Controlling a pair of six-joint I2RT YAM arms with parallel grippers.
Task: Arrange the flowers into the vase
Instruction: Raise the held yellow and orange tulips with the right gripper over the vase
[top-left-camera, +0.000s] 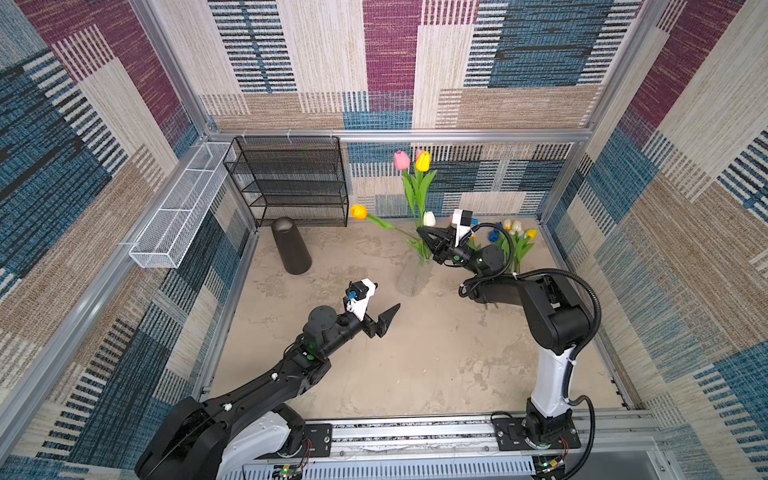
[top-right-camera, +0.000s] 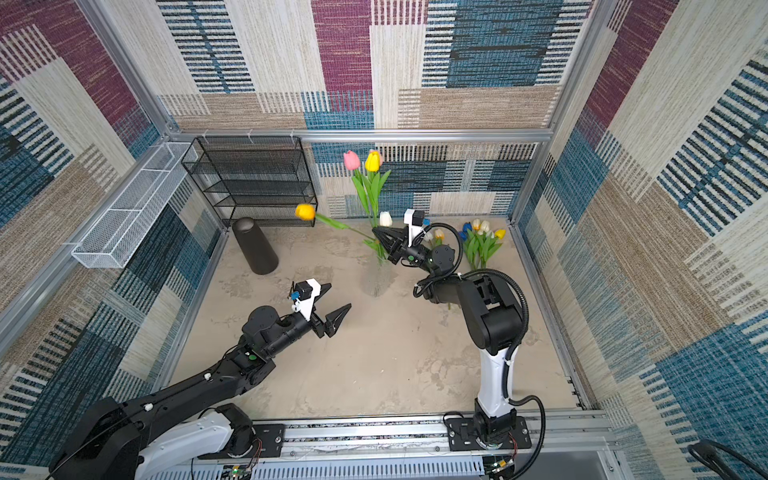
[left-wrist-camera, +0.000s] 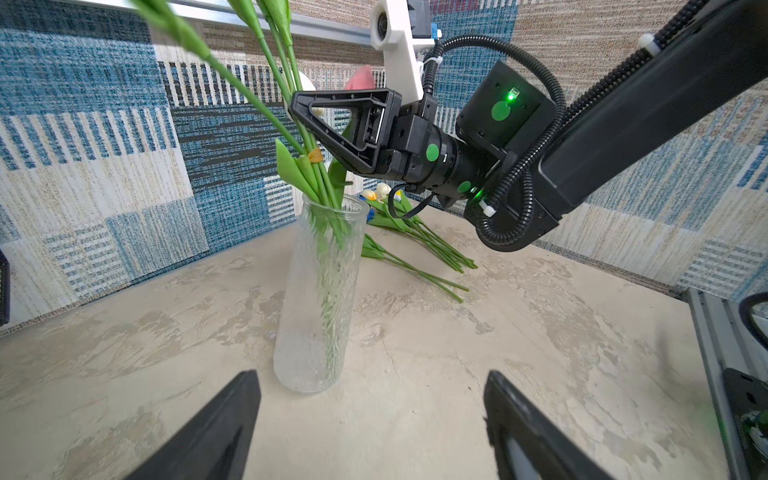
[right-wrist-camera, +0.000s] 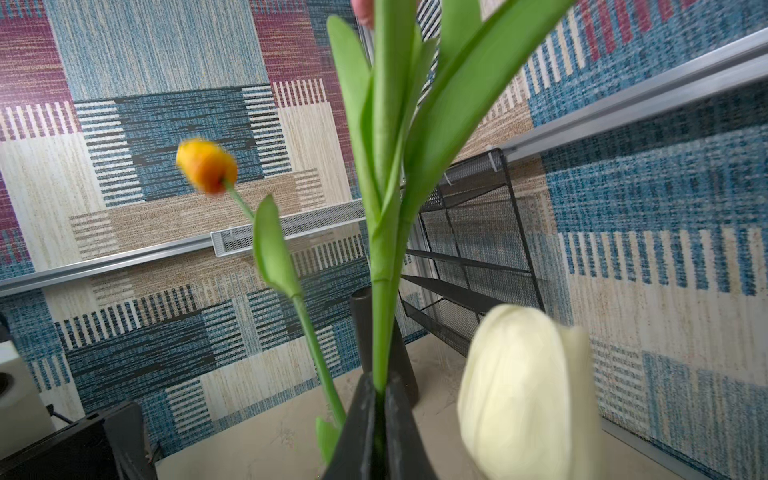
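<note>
While my right gripper (top-left-camera: 420, 230) pinches tulip stem (right-wrist-camera: 384, 291), long axis near-upright, pinch sits just above vase (top-left-camera: 412, 277) mouth, mid-frame; left gripper (top-left-camera: 387, 296) spread, lower-left, farther.

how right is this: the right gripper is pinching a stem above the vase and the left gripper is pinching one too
Only the left gripper part is wrong: the left wrist view shows it open and holding nothing. The right gripper is pinching a stem above the vase.

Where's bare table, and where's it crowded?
Bare: between vase, left gripper and front rail; also between black cylinder and vase. Crowded: loose tulips in the back right corner; right gripper pinching a tulip stem above the vase.
</note>
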